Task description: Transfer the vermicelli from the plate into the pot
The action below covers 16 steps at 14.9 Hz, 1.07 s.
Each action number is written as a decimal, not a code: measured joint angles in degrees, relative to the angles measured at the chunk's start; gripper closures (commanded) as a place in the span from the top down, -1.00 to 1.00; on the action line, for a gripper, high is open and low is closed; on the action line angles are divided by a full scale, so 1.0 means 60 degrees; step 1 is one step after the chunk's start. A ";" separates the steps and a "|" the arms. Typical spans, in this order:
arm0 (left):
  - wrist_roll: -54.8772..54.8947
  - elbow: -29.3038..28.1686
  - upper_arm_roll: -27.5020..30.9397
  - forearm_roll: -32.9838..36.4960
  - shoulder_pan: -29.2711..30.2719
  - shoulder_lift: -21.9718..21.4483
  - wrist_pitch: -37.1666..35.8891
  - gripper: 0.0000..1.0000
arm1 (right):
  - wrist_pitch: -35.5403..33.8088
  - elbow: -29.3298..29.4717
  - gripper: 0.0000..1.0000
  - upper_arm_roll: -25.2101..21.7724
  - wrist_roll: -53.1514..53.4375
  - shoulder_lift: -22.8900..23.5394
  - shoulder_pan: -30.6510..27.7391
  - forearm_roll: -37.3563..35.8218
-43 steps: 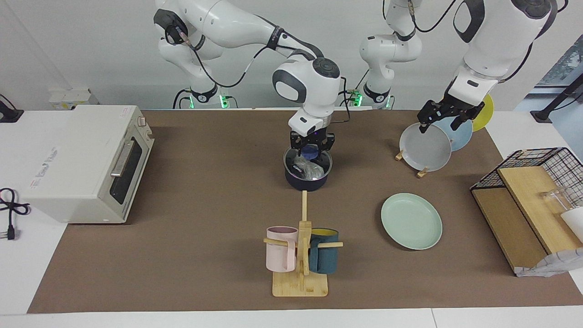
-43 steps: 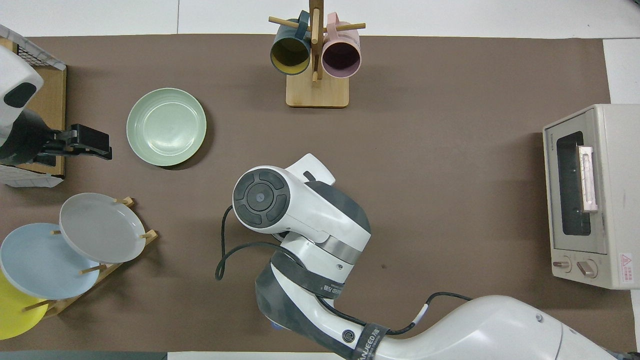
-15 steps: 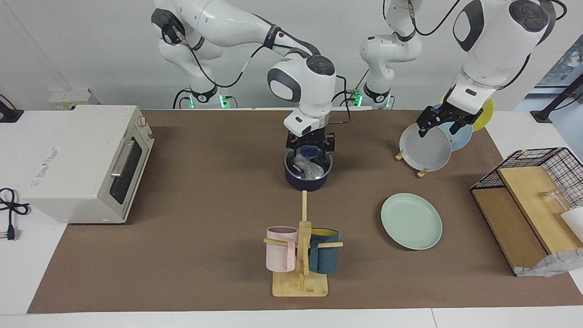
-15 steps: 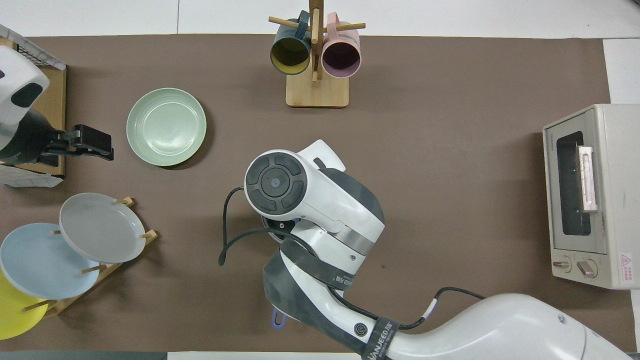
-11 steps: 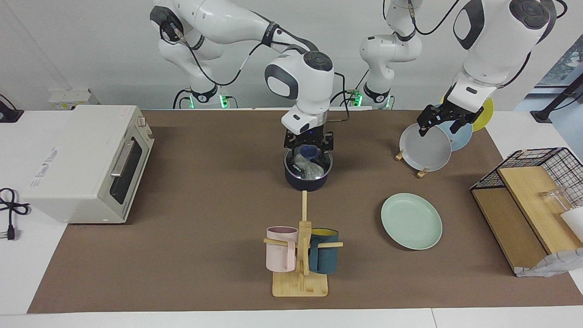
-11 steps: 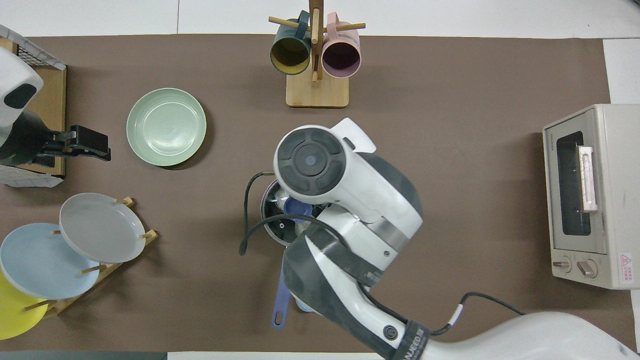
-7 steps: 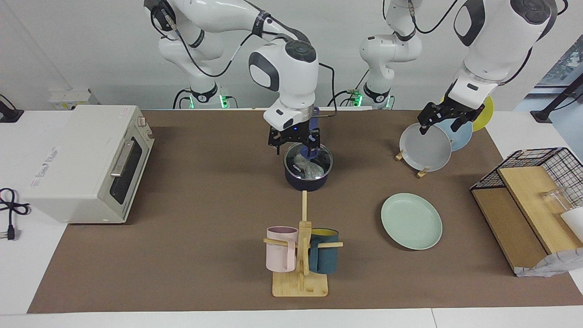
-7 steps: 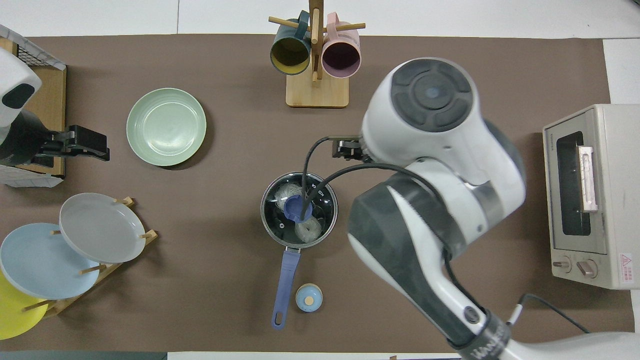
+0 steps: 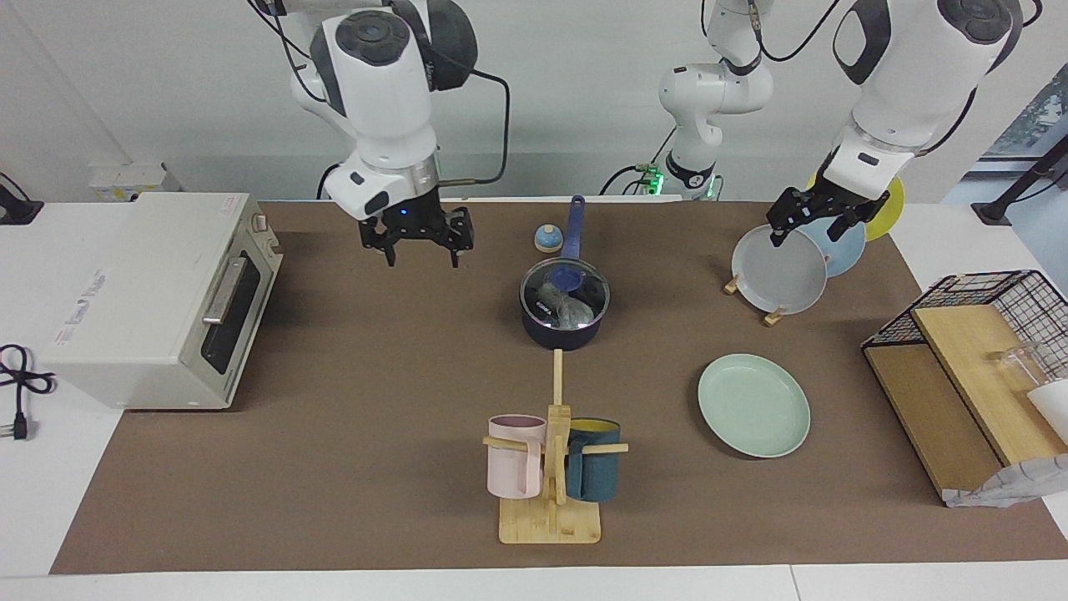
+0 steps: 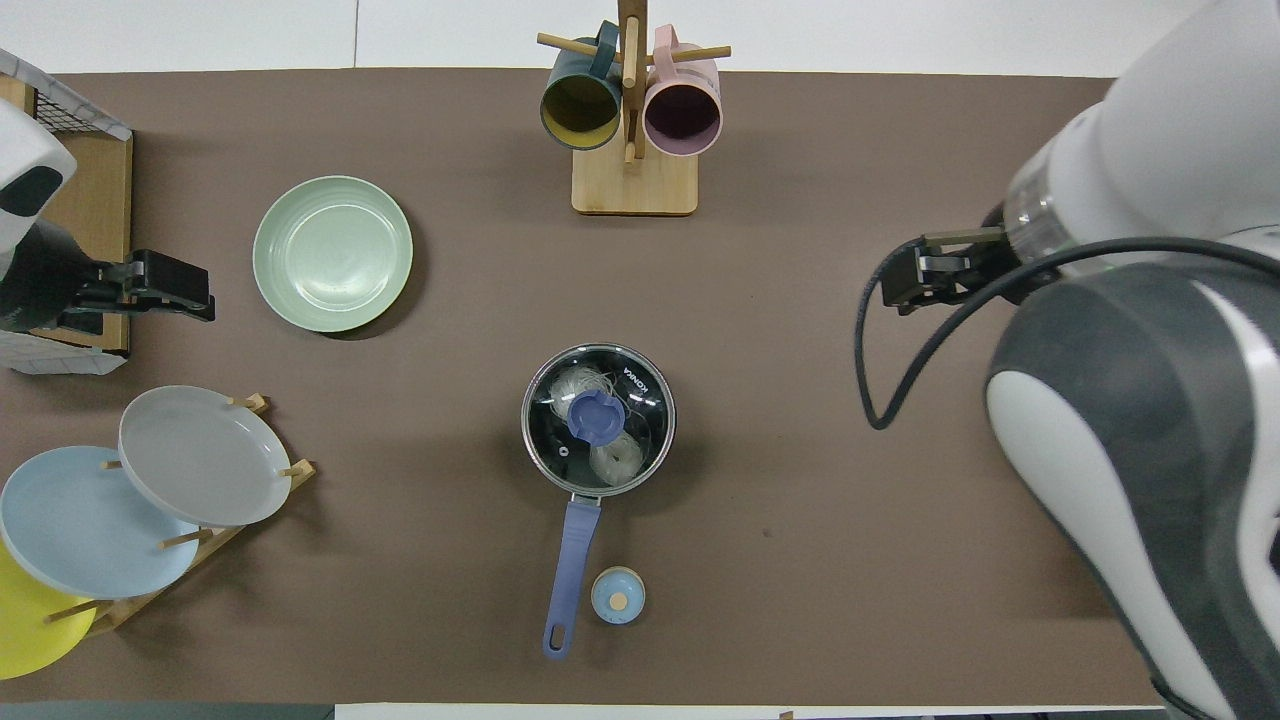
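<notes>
On brown mat (image 9: 350,401): toaster oven (image 9: 158,296), lidded pot (image 9: 563,321); left tool (image 9: 813,219), right tool (image 9: 420,244) released.

Right gripper (image 9: 421,250) raised, pointing down, fingers spread, holding nothing. Left gripper (image 9: 808,224) raised at its own end, pointing down, fingers apart, also holding nothing.

You see both views bright and evenly lit from above, sharp throughout. Shadows stay soft and short beside the plate (image 10: 332,253) and pot (image 9: 564,307). The lid (image 10: 598,416) catches faint glare.
</notes>
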 measured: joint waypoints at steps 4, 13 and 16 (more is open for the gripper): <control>0.0000 0.0000 0.0000 0.0001 0.0000 0.0000 0.0000 1.00 | -0.0640 0.0300 1.00 -0.1073 -0.1142 -0.0060 0.0031 0.0030; 0.0000 0.0000 0.0000 0.0002 0.0001 0.0000 0.0000 1.00 | -0.0124 -0.1140 1.00 -0.1750 -0.1328 -0.0611 0.0036 0.0042; 0.0000 0.0000 0.0000 0.0002 0.0001 0.0000 0.0000 1.00 | 0.0289 -0.1867 1.00 -0.2220 -0.2145 -0.0959 0.0026 0.0042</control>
